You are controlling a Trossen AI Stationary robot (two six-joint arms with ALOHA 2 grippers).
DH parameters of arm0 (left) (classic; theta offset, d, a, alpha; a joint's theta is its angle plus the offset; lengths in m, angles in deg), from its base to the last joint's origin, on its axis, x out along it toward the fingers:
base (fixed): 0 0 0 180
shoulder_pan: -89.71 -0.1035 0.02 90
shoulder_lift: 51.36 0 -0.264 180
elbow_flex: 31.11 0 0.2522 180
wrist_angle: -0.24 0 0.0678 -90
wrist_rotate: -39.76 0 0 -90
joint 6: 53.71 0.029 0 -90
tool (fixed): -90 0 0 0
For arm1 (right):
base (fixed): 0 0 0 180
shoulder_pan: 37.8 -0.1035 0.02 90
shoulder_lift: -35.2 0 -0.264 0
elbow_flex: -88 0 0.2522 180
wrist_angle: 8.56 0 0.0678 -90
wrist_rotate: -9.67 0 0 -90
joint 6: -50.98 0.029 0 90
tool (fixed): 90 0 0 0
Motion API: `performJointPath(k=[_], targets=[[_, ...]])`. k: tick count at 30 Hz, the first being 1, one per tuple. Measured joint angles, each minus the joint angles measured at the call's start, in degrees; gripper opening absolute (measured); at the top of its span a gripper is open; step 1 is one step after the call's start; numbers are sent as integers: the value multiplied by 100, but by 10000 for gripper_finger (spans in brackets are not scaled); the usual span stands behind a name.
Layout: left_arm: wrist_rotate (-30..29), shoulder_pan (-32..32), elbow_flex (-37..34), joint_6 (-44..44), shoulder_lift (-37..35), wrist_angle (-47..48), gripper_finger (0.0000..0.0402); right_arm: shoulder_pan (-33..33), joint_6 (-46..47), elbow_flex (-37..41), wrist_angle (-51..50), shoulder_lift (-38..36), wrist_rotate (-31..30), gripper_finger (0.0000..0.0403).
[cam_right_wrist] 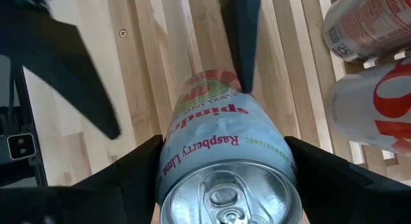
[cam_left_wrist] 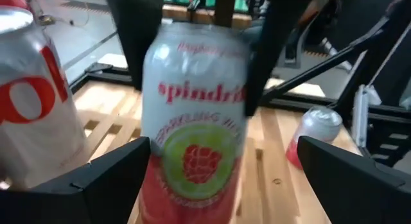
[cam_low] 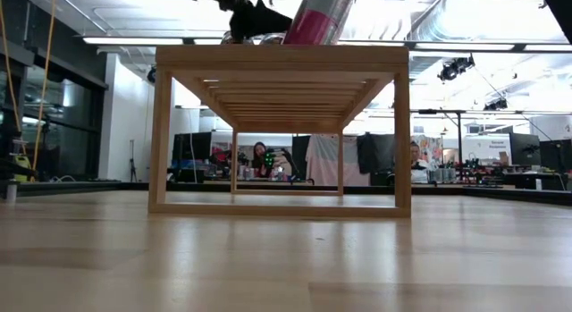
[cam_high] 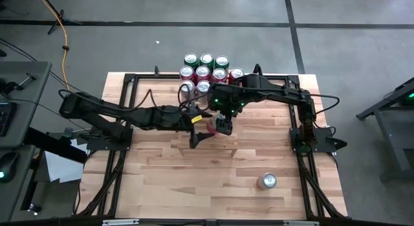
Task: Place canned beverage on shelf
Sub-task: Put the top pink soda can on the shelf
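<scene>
- Closed on the raspberry-lime can (cam_right_wrist: 226, 161): right gripper (cam_right_wrist: 225, 176), its two dark fingers (cam_right_wrist: 138, 176) pressed to the can's sides just under the silver lid, pull tab facing the wrist camera.
- Held tilted above the shelf (cam_low: 281, 58), pink lower part of the can (cam_low: 320, 17) angled over the top board in the low view; contact between can and slats could not be told.
- Seen from the left wrist: same can (cam_left_wrist: 196, 121) between the right arm's dark fingers, green and red fruit label facing the camera.
- Spread wide and empty: left gripper (cam_left_wrist: 221, 179), one finger (cam_left_wrist: 106, 176) either side of the can, apart from it.
- From above: right gripper (cam_high: 223, 122) and left gripper (cam_high: 200, 132) close together over the middle of the table (cam_high: 162, 180), the can (cam_high: 212, 127) between them.
- Under the can: pale slats of the shelf (cam_right_wrist: 160, 57), running lengthwise in the right wrist view.
- Near the held can on the slats: a white can with red lettering (cam_left_wrist: 32, 95), and another can standing upright.
- At the table's far edge: a cluster of green-topped and red-topped cans (cam_high: 206, 69).
- Near the front right of the table, well apart from the rest: a lone upright can (cam_high: 267, 181).
- Behind the shelf in the low view: a seated person (cam_low: 261, 160) among desks.
</scene>
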Motion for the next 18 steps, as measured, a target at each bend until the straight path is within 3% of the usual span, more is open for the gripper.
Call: performJointPath(k=[14,18], targets=[[58,-212,-7,-408,758,-518,385,0,-24,-2,204,-4,95,279],[59,-198,-9,-364,768,-516,362,0,-104,-2,199,-6,105,279]])
